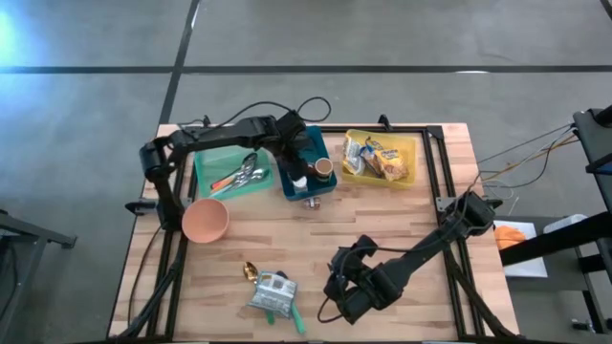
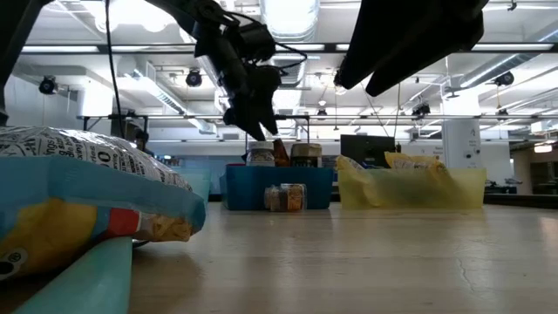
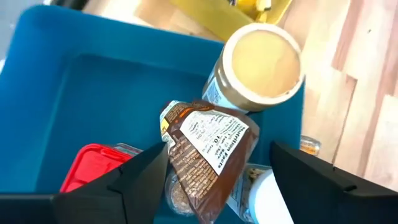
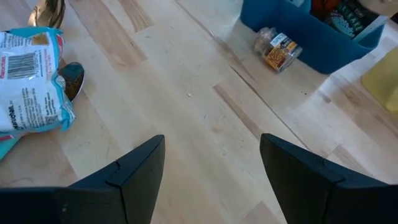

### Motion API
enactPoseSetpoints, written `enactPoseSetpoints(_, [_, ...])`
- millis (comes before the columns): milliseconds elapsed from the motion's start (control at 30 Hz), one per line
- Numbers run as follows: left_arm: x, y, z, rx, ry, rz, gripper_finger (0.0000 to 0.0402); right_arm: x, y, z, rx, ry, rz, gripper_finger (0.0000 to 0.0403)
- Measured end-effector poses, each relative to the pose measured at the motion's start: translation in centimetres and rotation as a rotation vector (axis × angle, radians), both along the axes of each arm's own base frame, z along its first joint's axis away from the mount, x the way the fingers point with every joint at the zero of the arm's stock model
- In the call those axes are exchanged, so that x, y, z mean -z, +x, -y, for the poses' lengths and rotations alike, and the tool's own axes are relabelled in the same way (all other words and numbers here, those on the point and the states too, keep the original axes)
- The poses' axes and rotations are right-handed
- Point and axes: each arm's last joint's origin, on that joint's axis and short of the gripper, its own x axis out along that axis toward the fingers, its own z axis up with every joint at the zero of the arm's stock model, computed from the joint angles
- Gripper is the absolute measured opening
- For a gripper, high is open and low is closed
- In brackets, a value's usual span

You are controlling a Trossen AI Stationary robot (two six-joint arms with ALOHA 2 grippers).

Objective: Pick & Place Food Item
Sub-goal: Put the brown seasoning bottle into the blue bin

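So left hand [image 3: 211, 180] hangs wide open over the brown packet [image 3: 211, 155] in the blue bin [image 1: 287, 182]; right hand [image 4: 211, 168], empty and open, waits at 5 o'clock on the surface [image 1: 421, 220].

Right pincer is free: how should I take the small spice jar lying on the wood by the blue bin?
The small glass spice jar lies on its side just outside the dark blue plastic bin. Probably best to come straight down with the open right pincer and close across the round body at mid-length, fingers square to its long axis, clear of the bin wall.
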Motion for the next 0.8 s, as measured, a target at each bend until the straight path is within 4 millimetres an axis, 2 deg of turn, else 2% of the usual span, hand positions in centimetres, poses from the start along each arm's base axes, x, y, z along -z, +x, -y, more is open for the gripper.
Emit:
enactPoseSetpoints(133, [-1.7,-0.8,0.4,-0.015,0.004,0.031,0.0288,0.0,0.1,0.1,-0.006,-0.008,-0.008,0.0261])
enactPoseSetpoints(300, [-4.8,-2.5,1.3,-0.019,0.025,0.088,0.0289,0.0,0.1,0.1,-0.075,-0.057,-0.053,0.0261])
enactPoseSetpoints(433, [-6.7,-4.0,3.0,-0.014,0.007,0.143,0.0289,0.0,0.2,0.1,-0.132,-0.095,-0.084,0.0261])
enactPoseSetpoints(600, [-6.4,-5.7,6.5,0.063,-0.010,0.223,0.0289,0.1,0.2,0.2,-0.187,-0.206,-0.102,0.0261])
enactPoseSetpoints(800, [-5.6,-9.0,10.4,0.123,-0.016,0.353,0.0289,0.4,0.4,0.7,-0.269,-0.329,-0.178,0.0261])
